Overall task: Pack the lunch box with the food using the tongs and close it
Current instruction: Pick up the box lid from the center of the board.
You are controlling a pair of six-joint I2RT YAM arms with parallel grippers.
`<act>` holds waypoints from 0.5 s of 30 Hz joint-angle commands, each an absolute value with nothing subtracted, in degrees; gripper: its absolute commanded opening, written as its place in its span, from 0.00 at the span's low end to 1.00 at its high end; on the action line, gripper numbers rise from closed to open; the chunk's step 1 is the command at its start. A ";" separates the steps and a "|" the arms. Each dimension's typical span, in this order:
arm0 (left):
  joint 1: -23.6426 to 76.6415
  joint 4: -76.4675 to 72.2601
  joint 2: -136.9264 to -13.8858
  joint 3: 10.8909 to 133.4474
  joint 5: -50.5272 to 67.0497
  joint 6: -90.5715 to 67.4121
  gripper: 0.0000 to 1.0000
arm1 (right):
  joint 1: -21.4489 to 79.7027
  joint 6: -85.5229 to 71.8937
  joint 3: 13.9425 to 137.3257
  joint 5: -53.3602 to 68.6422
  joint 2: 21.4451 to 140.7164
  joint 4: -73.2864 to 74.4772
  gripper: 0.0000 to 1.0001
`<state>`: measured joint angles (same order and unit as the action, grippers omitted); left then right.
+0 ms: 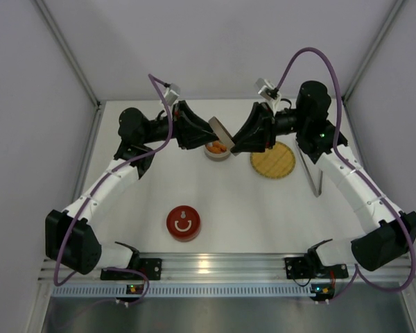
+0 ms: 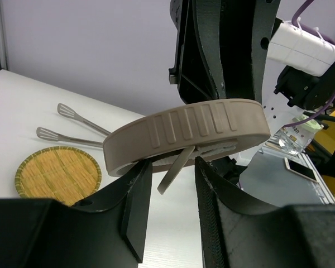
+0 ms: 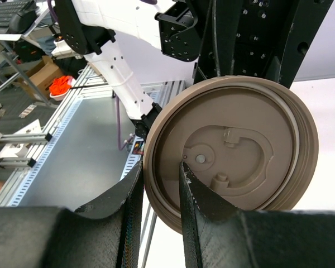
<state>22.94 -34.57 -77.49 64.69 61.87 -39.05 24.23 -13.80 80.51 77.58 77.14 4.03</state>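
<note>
The right gripper [image 3: 161, 167] pinches the rim of the tan round lid [image 3: 234, 156], holding it tilted over the lunch box [image 1: 211, 157], which has orange food [image 1: 216, 147] inside. The left gripper [image 2: 172, 163] is part-open under the lid, straddling its hanging tab [image 2: 173, 174]. The tongs [image 2: 47, 134] lie beside the woven plate [image 1: 272, 160].

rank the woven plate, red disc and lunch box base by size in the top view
1. woven plate
2. red disc
3. lunch box base, though the tan lid partly covers it, so its place is unsure
</note>
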 commanded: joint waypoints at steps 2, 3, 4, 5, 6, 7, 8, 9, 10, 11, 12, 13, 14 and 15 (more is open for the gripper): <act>23.99 -38.58 -77.26 63.81 62.84 -40.60 0.39 | 24.96 -13.10 83.67 75.06 75.94 -0.18 0.00; 23.99 -38.50 -77.26 63.81 62.67 -40.78 0.37 | 24.96 -13.01 83.58 74.80 75.94 -0.18 0.00; 24.08 -38.58 -77.26 63.98 62.75 -41.04 0.37 | 24.96 -12.83 83.58 74.62 76.02 -0.18 0.00; 24.08 -38.50 -77.34 64.07 62.75 -41.13 0.36 | 24.96 -12.66 83.50 74.01 76.20 -0.09 0.00; 24.26 -38.32 -77.34 64.07 62.75 -41.31 0.35 | 24.96 -12.40 83.50 73.66 76.20 -0.17 0.00; 24.34 -38.15 -77.34 64.07 62.75 -41.31 0.34 | 24.96 -12.22 83.50 73.22 76.29 -0.09 0.00; 24.52 -38.06 -77.26 64.07 62.75 -41.31 0.33 | 24.87 -12.22 83.58 72.60 76.55 -0.17 0.00; 24.61 -37.88 -77.26 64.07 62.75 -41.22 0.31 | 24.96 -12.22 83.58 72.42 76.47 -0.09 0.00; 24.61 -37.45 -77.26 64.07 62.75 -41.22 0.31 | 24.87 -12.13 83.58 71.81 76.55 -0.17 0.00; 24.70 -37.27 -77.26 64.07 62.67 -41.22 0.30 | 24.87 -12.13 83.76 71.72 76.64 -0.09 0.00; 24.70 -37.09 -77.26 64.07 62.67 -41.13 0.28 | 24.96 -12.04 83.85 71.72 76.73 -0.17 0.00; 24.70 -36.92 -77.26 64.07 62.67 -41.13 0.26 | 24.96 -11.95 83.93 71.37 76.73 1.30 0.00; 24.78 -36.48 -77.26 64.07 62.67 -41.05 0.24 | 24.87 -11.78 84.11 71.11 76.82 1.93 0.00; 24.87 -36.39 -77.26 64.07 62.93 -40.96 0.23 | 24.96 -10.99 84.29 71.02 76.90 2.46 0.00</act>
